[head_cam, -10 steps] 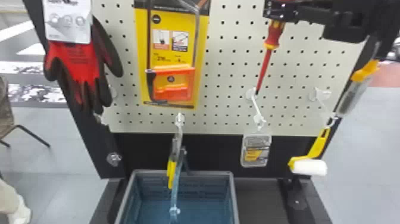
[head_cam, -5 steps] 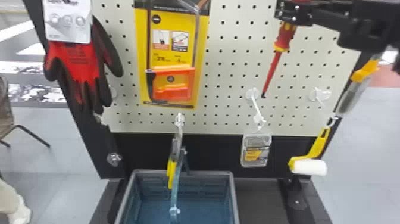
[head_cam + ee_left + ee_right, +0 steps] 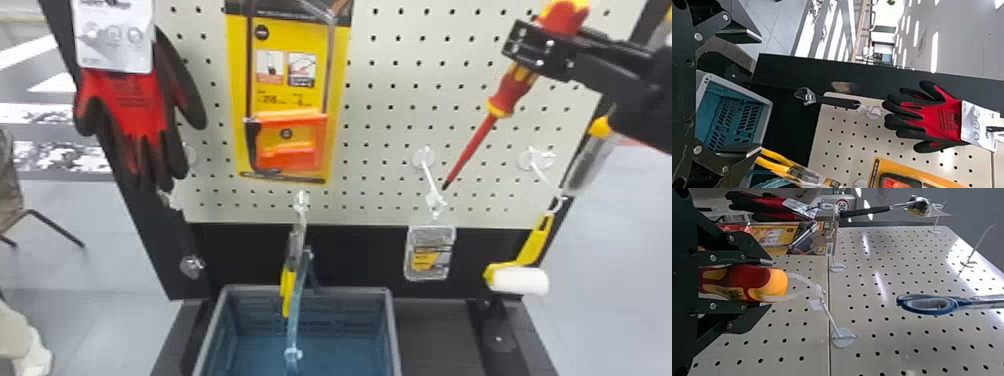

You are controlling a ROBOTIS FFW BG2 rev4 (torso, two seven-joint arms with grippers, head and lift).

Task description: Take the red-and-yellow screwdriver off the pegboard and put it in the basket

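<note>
Screwdriver (image 3: 512, 92) in jaws of right gripper (image 3: 529, 47); dark print on handle (image 3: 742, 276).

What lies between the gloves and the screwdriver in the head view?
In the head view, a yellow tool pack hangs against the pegboard between the gloves and the screwdriver.

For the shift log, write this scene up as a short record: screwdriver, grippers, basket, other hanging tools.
Screwdriver: in the right gripper, tilted, tip down
Loop at handle end: reaches toward a hook; whether still caught, cannot tell
Left gripper: open, holding nothing
Basket: below the pegboard
Hanging, left to right in the head view: gloves, packaged saw, pliers, roller
Task status: screwdriver gripped, not yet in the basket
</note>
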